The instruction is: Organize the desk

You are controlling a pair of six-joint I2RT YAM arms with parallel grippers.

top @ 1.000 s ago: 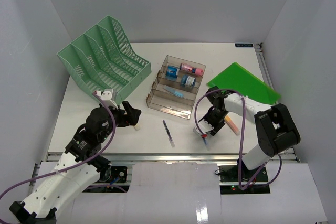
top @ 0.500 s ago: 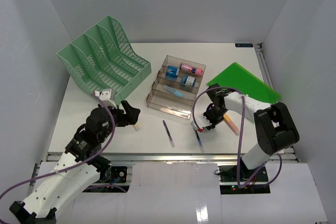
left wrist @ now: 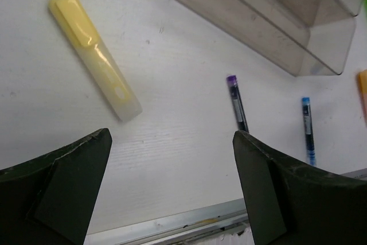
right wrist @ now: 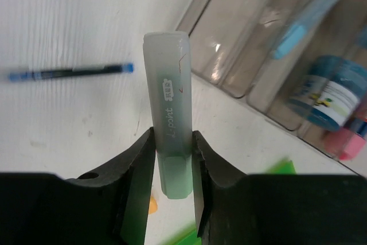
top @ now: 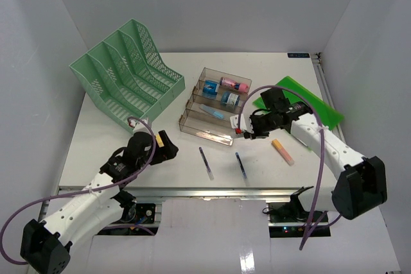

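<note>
From above, the white tabletop [top: 276, 72] is spreading beneath everything, its metal rail running along the near edge. The mint mesh rack [top: 125, 72] is standing far left, the clear tiered tray [top: 215, 104] in the middle, and the green folder [top: 302, 101] at the right. The left pincer [top: 167, 148] is hanging low over the near-left area. The right pincer [top: 246, 133] is hovering just beside the tray's near corner, above a blue pen [top: 240, 165] and near a purple pen [top: 205, 162].

On the left wrist, the jaws are standing wide apart with nothing between them. A yellow highlighter [left wrist: 94, 64] is lying diagonally ahead, off toward the left finger.

On the right wrist, the jaws are clamping a pale green highlighter [right wrist: 168, 113] near one end (most of the barrel is sticking out).

Likely trouble: that long overhang could be striking the tray's wall on the way in, twisting the marker in the grip or shoving the tray. A left closure without recentering would probably just be nudging the yellow marker away.
</note>
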